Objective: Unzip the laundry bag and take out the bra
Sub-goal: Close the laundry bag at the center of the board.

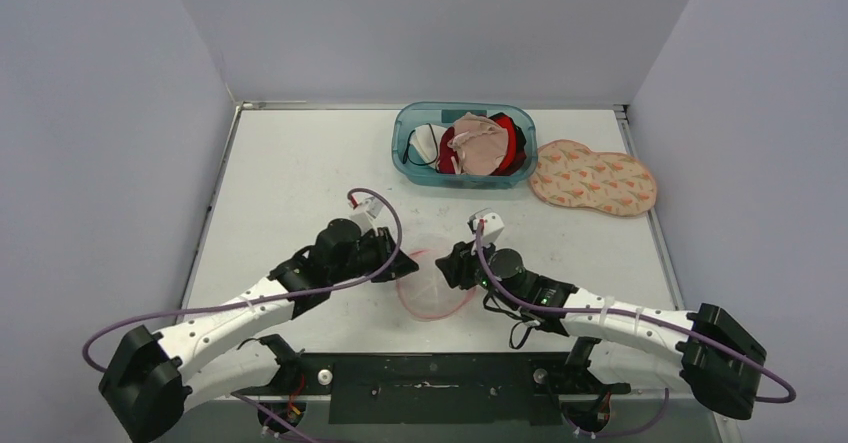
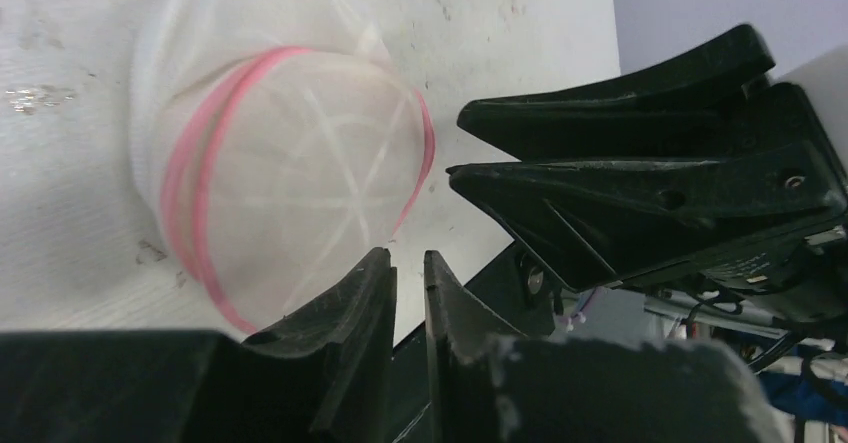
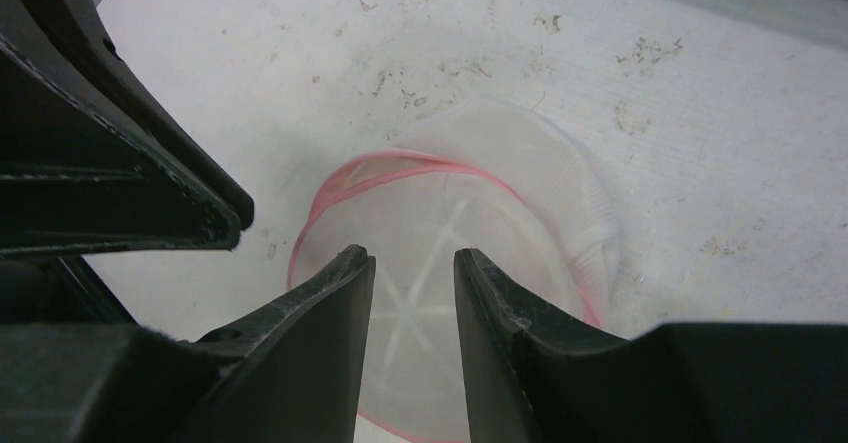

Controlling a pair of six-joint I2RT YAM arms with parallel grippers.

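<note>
Black left gripper [image 2: 408, 263] showed a narrow slit; the right gripper [image 3: 410, 258] gaped wider, neither visibly pinching anything. Between them the round, translucent, pink-rimmed mesh laundry bag [image 1: 435, 288] lay on the scuffed white table [image 1: 300, 163]. Behind, a teal plastic bin [image 1: 400, 145] held crumpled fabric.

White table [image 1: 300, 163]: mesh laundry bag [image 1: 437, 285] near front; teal bin [image 1: 463, 146], floral pad [image 1: 592, 178] at back.

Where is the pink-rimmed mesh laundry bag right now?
In the top view, the laundry bag lies on the table near its front middle, between the left gripper and the right gripper, well nearer than the blue bin.
</note>
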